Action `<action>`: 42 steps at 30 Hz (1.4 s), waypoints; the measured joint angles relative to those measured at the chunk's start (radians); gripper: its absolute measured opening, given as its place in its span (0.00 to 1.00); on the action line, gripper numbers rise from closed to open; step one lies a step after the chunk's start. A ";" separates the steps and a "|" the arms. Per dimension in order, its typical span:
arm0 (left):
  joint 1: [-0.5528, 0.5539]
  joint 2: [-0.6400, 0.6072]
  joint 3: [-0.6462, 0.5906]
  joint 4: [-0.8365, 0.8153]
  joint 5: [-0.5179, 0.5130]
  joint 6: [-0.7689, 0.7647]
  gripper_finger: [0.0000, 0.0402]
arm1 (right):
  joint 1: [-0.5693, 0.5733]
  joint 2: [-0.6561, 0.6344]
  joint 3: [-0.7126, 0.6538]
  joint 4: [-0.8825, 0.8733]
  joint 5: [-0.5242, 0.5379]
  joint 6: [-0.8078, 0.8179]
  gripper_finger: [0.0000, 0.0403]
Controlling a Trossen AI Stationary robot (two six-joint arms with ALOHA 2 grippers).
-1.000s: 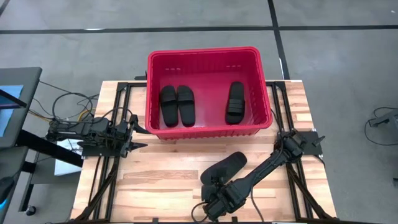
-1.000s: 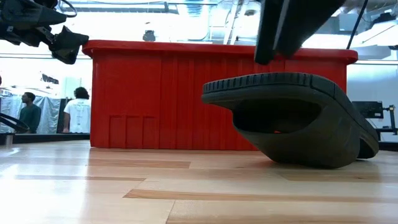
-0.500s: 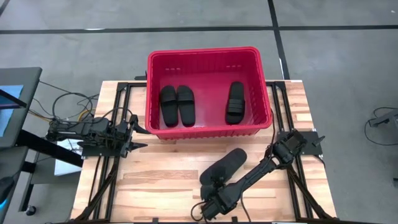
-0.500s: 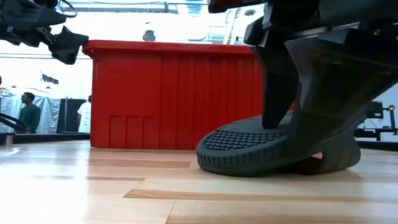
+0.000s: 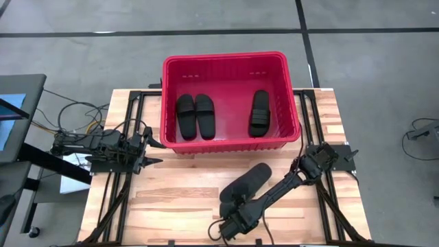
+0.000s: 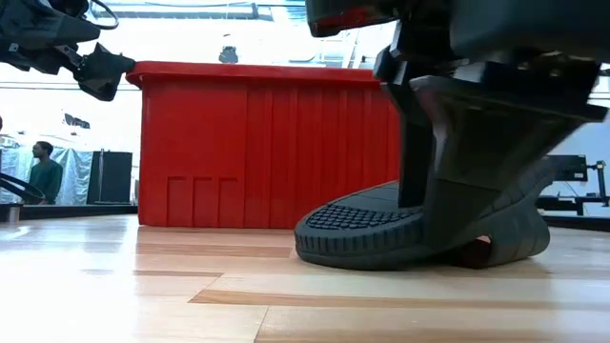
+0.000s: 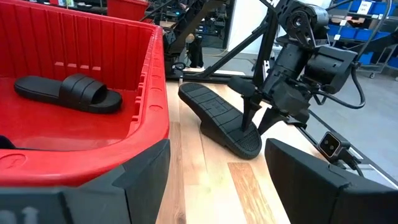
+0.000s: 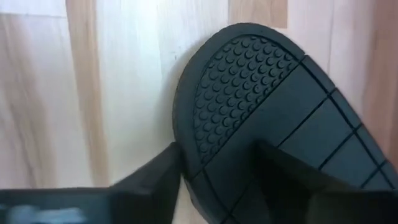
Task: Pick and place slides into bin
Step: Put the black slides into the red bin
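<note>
One black slide (image 5: 251,180) lies sole-up on the wooden table in front of the red bin (image 5: 166,103), tread showing (image 8: 249,81). My right gripper (image 5: 231,203) stands slanted down over the slide's near end, fingers closed in on it. Three more slides lie flat on the bin's floor: a pair (image 5: 195,115) on the left and a single one (image 5: 259,113) on the right. My left gripper (image 5: 147,148) waits open at the table's left, beside the bin's left wall, touching nothing. My right gripper has the slide's near end (image 8: 205,155) between its two fingers. One finger (image 8: 155,177) stands outside the sole's rim and the other (image 8: 286,180) lies on the tread. The fingers come from above, slanting down. That end (image 6: 343,238) rests on the table, strap side down.
Black rails (image 5: 130,123) run along both sides of the table by the arm bases. Bare wood lies left of the slide (image 5: 171,199). People stand in the room beyond the table (image 6: 43,171). Cables trail off the table's left side (image 5: 68,113).
My right gripper has come down onto the slide's near end and tipped steeper. That end, which stood raised off the table a second ago, now lies down on the wood; the slide has otherwise stayed in place.
</note>
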 joint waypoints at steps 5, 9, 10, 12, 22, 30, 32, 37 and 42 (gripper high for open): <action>0.000 0.000 0.000 0.000 0.001 0.000 0.64 | -0.020 -0.003 -0.002 0.053 -0.148 0.013 0.06; 0.000 0.000 0.000 0.000 0.003 0.000 0.64 | -0.024 -0.007 -0.002 0.070 -0.212 0.064 0.01; 0.000 0.000 0.000 0.000 0.003 0.000 0.64 | -0.022 -0.012 -0.002 0.071 -0.215 0.074 0.01; 0.000 0.000 0.000 0.000 0.004 0.000 0.64 | -0.022 -0.026 -0.004 0.080 -0.224 0.095 0.00; 0.000 0.000 0.000 0.000 0.004 0.000 0.64 | -0.011 -0.166 -0.007 0.028 -0.145 0.163 0.00; 0.000 0.000 0.000 0.001 0.005 0.000 0.64 | -0.006 -0.252 -0.006 -0.014 -0.110 0.173 0.00; 0.000 0.000 0.000 0.000 0.005 0.000 0.64 | -0.006 -0.260 -0.006 -0.015 -0.111 0.173 0.00; 0.000 0.000 0.000 -0.001 0.005 0.000 0.64 | -0.006 -0.268 -0.005 -0.015 -0.172 0.172 0.01; 0.000 0.000 0.000 -0.004 0.005 0.000 0.64 | -0.006 -0.268 -0.005 0.018 -0.309 0.189 0.11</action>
